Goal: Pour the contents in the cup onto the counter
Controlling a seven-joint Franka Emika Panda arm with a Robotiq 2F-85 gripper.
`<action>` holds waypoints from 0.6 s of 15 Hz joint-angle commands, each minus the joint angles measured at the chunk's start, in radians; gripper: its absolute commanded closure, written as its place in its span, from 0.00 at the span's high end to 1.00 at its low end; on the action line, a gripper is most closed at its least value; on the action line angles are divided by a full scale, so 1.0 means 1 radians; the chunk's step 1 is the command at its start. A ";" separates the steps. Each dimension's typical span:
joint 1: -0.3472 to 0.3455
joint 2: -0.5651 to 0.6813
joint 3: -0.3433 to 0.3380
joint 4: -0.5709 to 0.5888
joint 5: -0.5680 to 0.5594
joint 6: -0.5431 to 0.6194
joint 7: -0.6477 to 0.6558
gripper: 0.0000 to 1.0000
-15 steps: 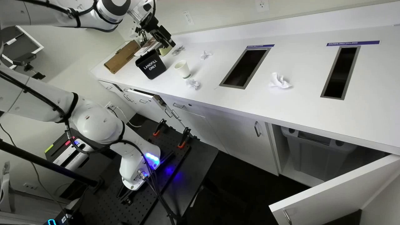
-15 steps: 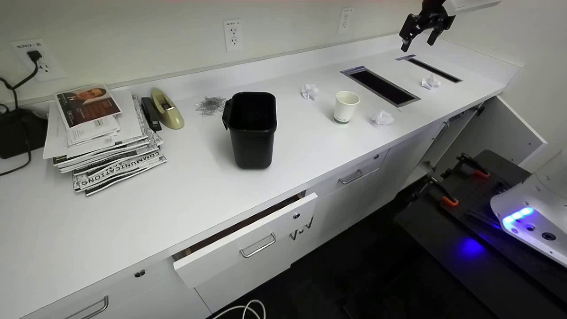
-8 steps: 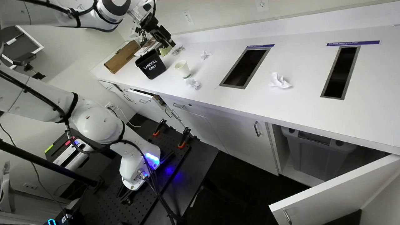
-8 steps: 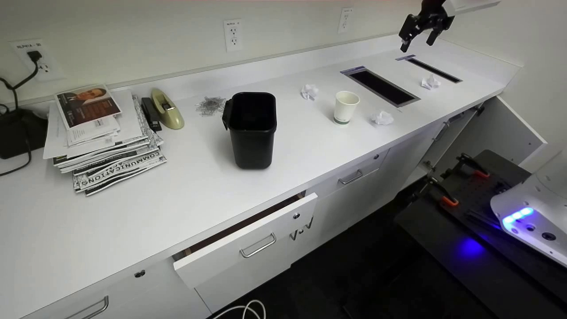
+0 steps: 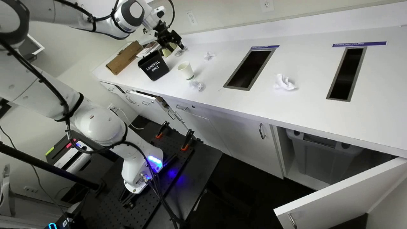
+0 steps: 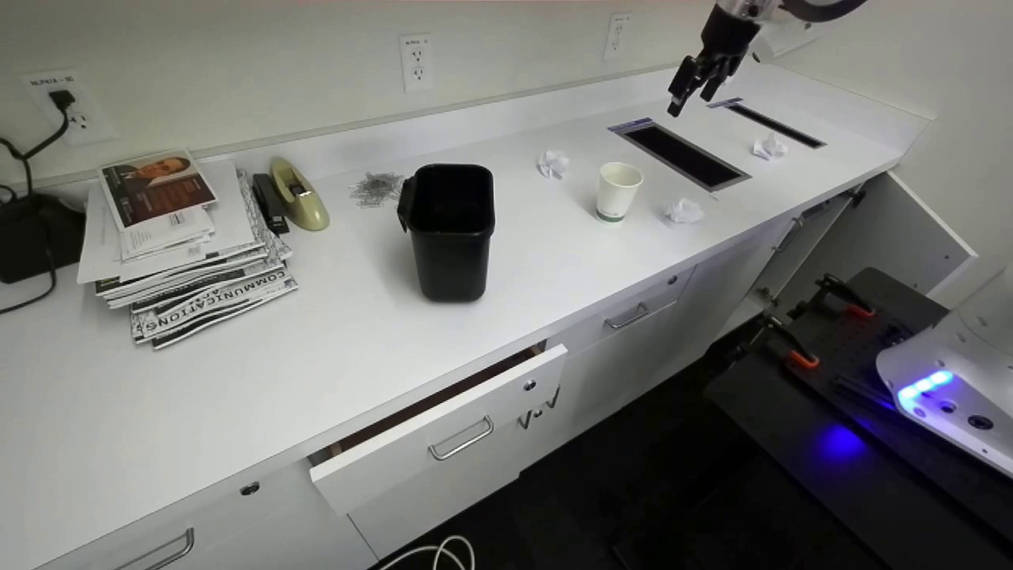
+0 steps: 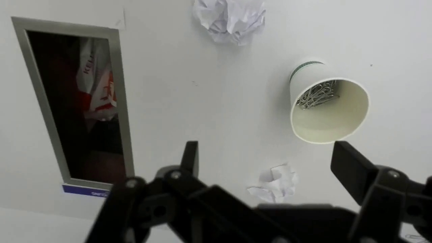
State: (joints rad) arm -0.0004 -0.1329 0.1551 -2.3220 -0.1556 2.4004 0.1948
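Observation:
A white paper cup with a green band at its base stands upright on the white counter (image 6: pixel 237 396). The cup shows in both exterior views (image 5: pixel 186 70) (image 6: pixel 616 194) and at the right of the wrist view (image 7: pixel 332 123). Silver paper clips (image 7: pixel 317 94) lie inside it. My gripper is open and empty, in the air above the counter, apart from the cup; it shows in both exterior views (image 5: pixel 177 47) (image 6: pixel 691 103). In the wrist view the gripper (image 7: pixel 266 148) has its fingers wide apart, with the cup ahead of the right finger (image 7: pixel 352 170).
Crumpled papers (image 6: pixel 552 164) (image 6: pixel 683 210) lie beside the cup, another (image 6: pixel 768 146) farther off. A black bin (image 6: pixel 451 253) and loose paper clips (image 6: pixel 377 190) are on the counter. Two dark slots (image 6: pixel 684 154) (image 6: pixel 775 124) are cut in it. A drawer (image 6: pixel 443 431) stands open.
In the last half second the arm has moved: my gripper has gone left and lower in an exterior view, nearer the cup there, and has turned. The cup has not moved.

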 commanded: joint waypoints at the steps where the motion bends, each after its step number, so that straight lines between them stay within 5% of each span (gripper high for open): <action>1: 0.033 0.127 -0.048 0.071 0.057 0.047 -0.193 1.00; 5: 0.041 0.224 -0.054 0.127 0.122 0.051 -0.411 1.00; 9: 0.045 0.289 -0.042 0.173 0.140 0.037 -0.495 1.00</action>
State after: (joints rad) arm 0.0332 0.1122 0.1118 -2.1979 -0.0355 2.4537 -0.2436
